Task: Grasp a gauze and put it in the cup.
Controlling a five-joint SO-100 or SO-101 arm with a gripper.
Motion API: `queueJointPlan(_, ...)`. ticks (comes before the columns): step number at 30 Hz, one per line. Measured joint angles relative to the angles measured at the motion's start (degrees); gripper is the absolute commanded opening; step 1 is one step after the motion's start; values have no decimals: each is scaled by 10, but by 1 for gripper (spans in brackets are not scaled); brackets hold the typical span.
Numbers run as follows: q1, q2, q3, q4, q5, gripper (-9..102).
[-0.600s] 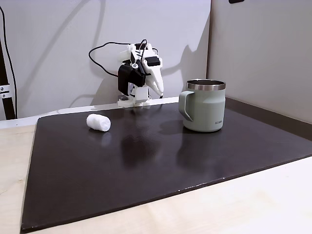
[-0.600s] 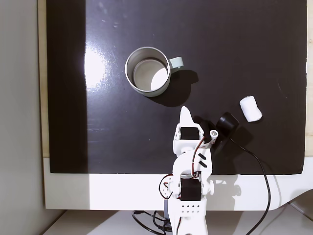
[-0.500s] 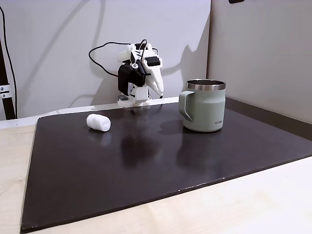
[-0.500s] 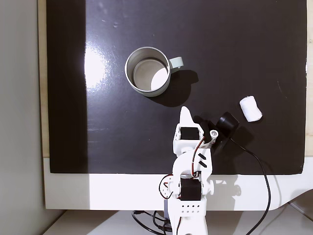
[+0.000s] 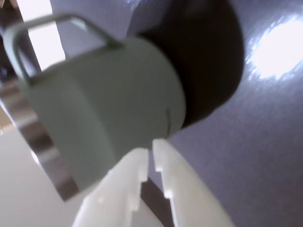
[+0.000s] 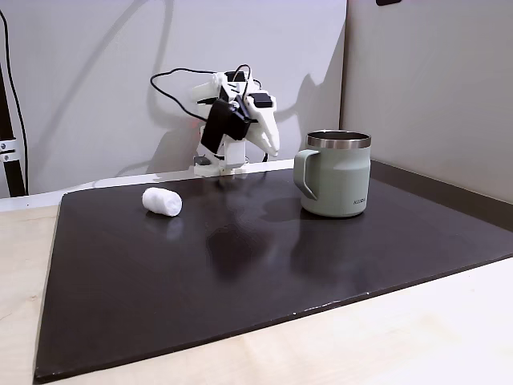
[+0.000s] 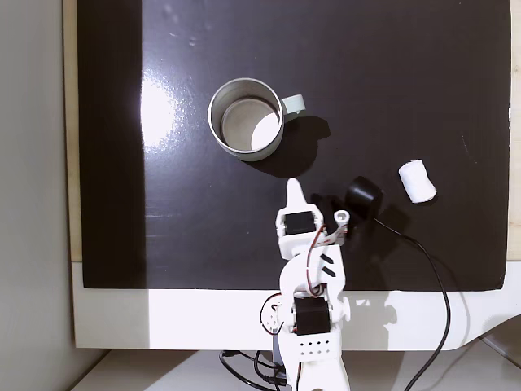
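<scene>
The gauze (image 6: 162, 201), a small white roll, lies on the black mat at the left of a fixed view and near the right edge in the top-down fixed view (image 7: 417, 181). The cup (image 6: 337, 174), sage green with a steel rim, stands upright to the right (image 7: 246, 119) and looks empty. My gripper (image 6: 272, 148) hangs above the mat's back edge between them, apart from both (image 7: 294, 186). In the wrist view its white fingers (image 5: 137, 175) lie close together with nothing between them, and the cup (image 5: 104, 113) is just ahead.
A black mat (image 6: 240, 265) covers most of the wooden table. My arm's base (image 7: 305, 342) sits on a white strip at the mat's edge, with a black cable (image 7: 431, 285) looping to the right. Grey walls stand behind and to the right.
My arm has swung slightly toward the cup. The gauze and cup have not moved.
</scene>
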Motion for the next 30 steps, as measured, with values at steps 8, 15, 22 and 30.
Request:
queueJointPlan(8,1,0,0,3,0,0)
queueJointPlan(15,-1,0,-32,40,12,0)
queueJointPlan(22,7,-70,-156,84,43,0)
queueJointPlan(30,79,-258,-366,171,115,0)
